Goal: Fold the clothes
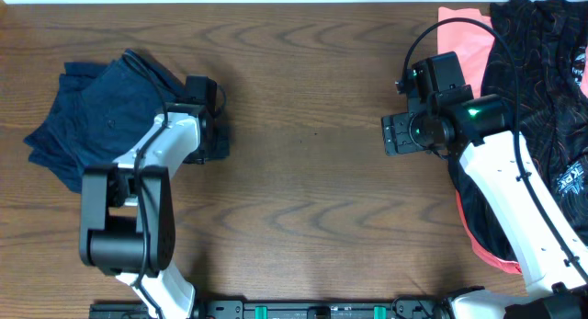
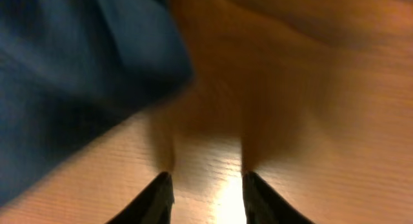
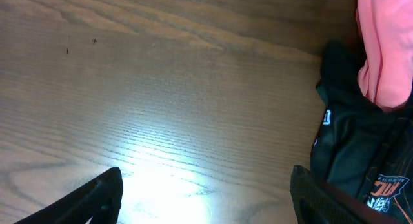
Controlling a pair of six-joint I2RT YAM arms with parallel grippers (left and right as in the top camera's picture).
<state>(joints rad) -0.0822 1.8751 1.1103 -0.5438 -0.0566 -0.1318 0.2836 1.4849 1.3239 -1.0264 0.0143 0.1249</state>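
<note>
A navy-blue garment point(image 1: 101, 117) lies bunched and partly folded at the table's left. It also shows blurred in the left wrist view point(image 2: 71, 75). My left gripper point(image 1: 209, 126) is just right of it, low over the wood, with its fingers point(image 2: 208, 188) apart and nothing between them. A salmon-pink garment point(image 1: 464, 43) and a black garment with orange lines point(image 1: 542, 89) lie piled at the right. My right gripper point(image 1: 401, 133) is left of that pile, wide open point(image 3: 206, 192) over bare wood. The black cloth point(image 3: 352, 153) and pink cloth point(image 3: 387, 50) are beside its right finger.
The wooden table point(image 1: 303, 190) stretches between the two arms. The right arm's white link point(image 1: 514, 190) lies over the pile of clothes. The arm bases sit at the front edge point(image 1: 303, 310).
</note>
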